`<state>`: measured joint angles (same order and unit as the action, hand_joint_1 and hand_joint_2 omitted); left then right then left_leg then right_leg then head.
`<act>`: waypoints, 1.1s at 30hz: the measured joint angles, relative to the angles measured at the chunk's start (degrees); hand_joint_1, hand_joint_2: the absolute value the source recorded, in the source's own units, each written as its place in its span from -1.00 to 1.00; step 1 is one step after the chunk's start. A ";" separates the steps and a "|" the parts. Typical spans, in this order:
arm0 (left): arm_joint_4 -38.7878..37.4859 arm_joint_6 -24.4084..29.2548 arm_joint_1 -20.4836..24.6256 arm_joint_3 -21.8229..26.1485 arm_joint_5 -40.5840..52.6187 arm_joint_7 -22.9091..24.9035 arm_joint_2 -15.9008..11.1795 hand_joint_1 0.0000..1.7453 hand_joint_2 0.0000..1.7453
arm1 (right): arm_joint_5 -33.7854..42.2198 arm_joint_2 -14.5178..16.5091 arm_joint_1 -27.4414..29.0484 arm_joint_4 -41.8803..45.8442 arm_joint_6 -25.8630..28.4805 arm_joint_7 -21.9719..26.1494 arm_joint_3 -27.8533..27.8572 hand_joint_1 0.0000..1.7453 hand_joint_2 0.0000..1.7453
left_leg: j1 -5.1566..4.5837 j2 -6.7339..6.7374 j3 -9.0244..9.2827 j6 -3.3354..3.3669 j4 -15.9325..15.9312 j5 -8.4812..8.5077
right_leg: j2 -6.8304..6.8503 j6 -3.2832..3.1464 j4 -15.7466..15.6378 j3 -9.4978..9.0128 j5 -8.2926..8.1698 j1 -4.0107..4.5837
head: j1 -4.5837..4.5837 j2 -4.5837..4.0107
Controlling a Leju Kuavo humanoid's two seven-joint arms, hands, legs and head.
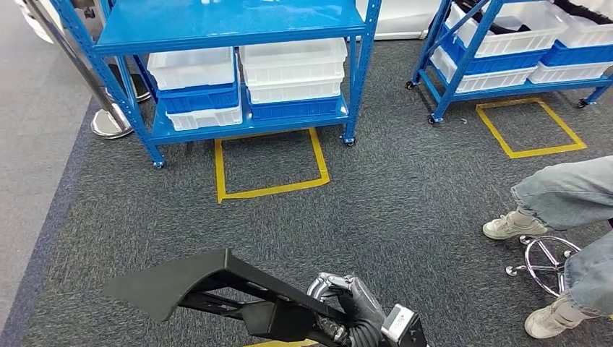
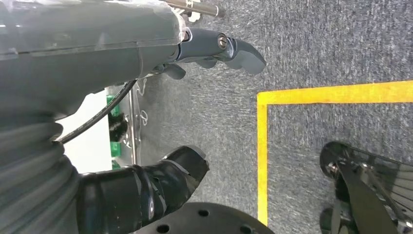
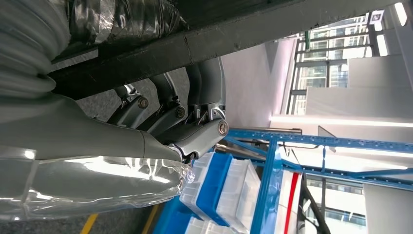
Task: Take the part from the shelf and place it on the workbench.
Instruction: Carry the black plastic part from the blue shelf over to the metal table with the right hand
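black part (image 1: 195, 278) gripped in right hand (image 1: 354, 303); left hand (image 2: 146, 122) open, empty. part kept level, grip kept firm during carry to bench.

We see the black part (image 1: 209, 285) run off the head view's lower edge, where the right hand (image 1: 354, 307) gripping it is cut too. The seated person (image 1: 571, 231) is cropped at the right edge; the shelf bins' (image 1: 293, 72) contents stay unreadable.
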<state>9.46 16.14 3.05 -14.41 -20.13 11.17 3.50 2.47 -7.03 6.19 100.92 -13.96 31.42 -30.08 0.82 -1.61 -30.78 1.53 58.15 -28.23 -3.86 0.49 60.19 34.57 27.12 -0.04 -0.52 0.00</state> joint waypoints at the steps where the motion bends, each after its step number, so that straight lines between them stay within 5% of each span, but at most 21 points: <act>1: 0.00 -0.02 -0.04 -0.01 0.00 0.00 0.03 -1.00 1.00 | 0.00 -0.01 0.02 0.07 -0.13 0.05 0.08 1.00 1.00 | 0.15 0.60 0.06 0.35 -0.29 0.24 | 0.85 0.24 1.71 0.78 1.15 0.05 | -0.02 0.00; 4: 0.00 -0.03 -0.25 -0.02 0.00 0.00 0.01 -1.00 1.00 | 0.00 -0.01 0.07 0.17 -0.36 0.14 0.20 1.00 1.00 | 0.06 2.31 0.00 0.81 -0.45 0.38 | 3.03 0.94 11.56 5.36 6.13 -0.40 | -0.05 0.00; 6: 0.00 -0.03 -0.25 -0.02 0.00 0.00 0.00 -1.00 1.00 | -0.02 -0.01 0.11 0.16 -0.44 0.16 0.20 1.00 1.00 | 0.02 3.42 -0.03 0.76 -0.40 0.31 | 3.40 1.32 14.09 6.49 6.23 -0.81 | -0.06 0.00; 9: 0.00 -0.03 -0.14 -0.02 0.01 0.00 0.00 -1.00 1.00 | -0.15 -0.01 0.07 0.17 -0.52 0.31 0.20 1.00 1.00 | -0.04 4.91 0.20 0.30 -0.24 -0.01 | 5.55 1.29 4.49 1.29 1.46 -0.99 | -0.05 0.00; 12: 0.00 -0.03 -0.04 -0.03 0.03 -0.04 -0.03 -1.00 1.00 | -0.28 0.01 -0.01 0.28 -0.69 0.58 0.20 1.00 1.00 | -0.30 5.95 0.41 -0.67 -0.09 -0.36 | 7.12 0.56 -1.12 -1.36 0.21 -0.32 | -0.03 0.00; 14: 0.00 -0.03 0.06 -0.04 0.03 -0.10 -0.03 -1.00 1.00 | -0.34 0.02 0.03 0.37 -0.85 0.69 0.20 1.00 1.00 | -0.19 6.57 0.60 -1.39 -0.16 -0.53 | 6.00 -0.04 -1.38 -1.26 -0.11 -0.28 | -0.03 0.00; 16: 0.00 -0.03 0.09 -0.05 0.02 -0.14 -0.02 -1.00 1.00 | -0.38 0.06 0.00 0.45 -1.00 0.74 0.20 1.00 1.00 | 0.02 5.36 0.06 -1.92 1.53 -2.04 | 5.04 -0.81 -1.97 -1.45 -0.51 -0.49 | -0.02 0.00; 18: 0.00 -0.03 -0.04 -0.06 0.02 -0.16 -0.02 -1.00 1.00 | -0.42 0.19 -0.10 0.50 -1.13 0.79 0.20 1.00 1.00 | 0.14 3.09 -2.64 -2.16 7.56 -5.57 | 4.09 -1.39 -2.24 -1.46 -0.75 -0.52 | -0.02 0.00; 20: 0.00 -0.03 -0.17 -0.06 0.03 -0.17 -0.02 -1.00 1.00 | -0.50 0.30 -0.12 0.48 -1.23 0.80 0.20 1.00 1.00 | 0.15 2.21 -6.00 -2.22 14.46 -8.18 | 2.93 -1.59 -2.08 -1.29 -0.78 -0.33 | -0.02 0.00; 22: 0.00 -0.01 -0.19 -0.06 0.07 -0.19 -0.02 -1.00 1.00 | -0.62 0.31 -0.10 0.47 -1.28 0.80 0.20 1.00 1.00 | 0.16 2.03 -6.27 -2.14 14.63 -6.60 | 1.55 -1.59 -1.78 -1.24 -0.73 -0.21 | -0.01 0.00; 25: -0.01 0.02 -0.34 -0.06 0.10 -0.20 -0.08 -1.00 1.00 | -0.93 0.35 -0.16 0.47 -1.31 0.82 0.20 1.00 1.00 | 0.34 -0.44 -1.92 -1.71 4.49 -1.34 | -0.53 -1.19 -0.96 -0.93 -0.47 -0.20 | -0.02 0.00; 27: -0.02 0.01 -0.38 -0.07 0.12 -0.25 -0.12 -1.00 1.00 | -1.14 0.41 -0.21 0.48 -1.31 0.85 0.20 1.00 1.00 | 0.33 -1.86 -0.71 -1.34 1.43 -0.76 | -1.58 -0.53 -0.59 -0.37 -0.53 -0.23 | -0.03 0.00; 29: -0.02 -0.01 -0.18 -0.08 0.13 -0.35 -0.09 -1.00 1.00 | -1.24 0.44 -0.16 0.49 -1.31 0.88 0.20 1.00 1.00 | 0.21 -1.04 -0.65 -0.79 1.13 -0.52 | -2.39 0.21 -0.63 0.01 -0.80 -0.35 | -0.03 0.00; 31: -0.02 -0.01 -0.05 -0.08 0.14 -0.44 -0.10 -1.00 1.00 | -1.32 0.44 -0.16 0.49 -1.28 0.90 0.20 1.00 1.00 | 0.26 0.19 -0.53 -0.03 0.69 -0.12 | -0.68 0.74 0.67 0.71 0.10 -0.30 | -0.05 0.00; 33: -0.02 -0.01 -0.17 -0.08 0.15 -0.56 -0.14 -1.00 1.00 | -1.37 0.44 -0.27 0.49 -1.25 0.91 0.20 1.00 1.00 | 0.17 1.55 -0.52 0.51 0.43 0.07 | 2.31 1.21 6.21 3.24 3.30 -0.30 | -0.06 0.00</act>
<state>9.44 16.13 2.88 -14.49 -19.98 10.61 3.36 1.10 -6.58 5.93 101.42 -15.21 32.33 -29.88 0.99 -0.05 -31.30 2.04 58.58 -28.16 -1.55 1.70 66.40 37.81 30.42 -0.34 -0.58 0.00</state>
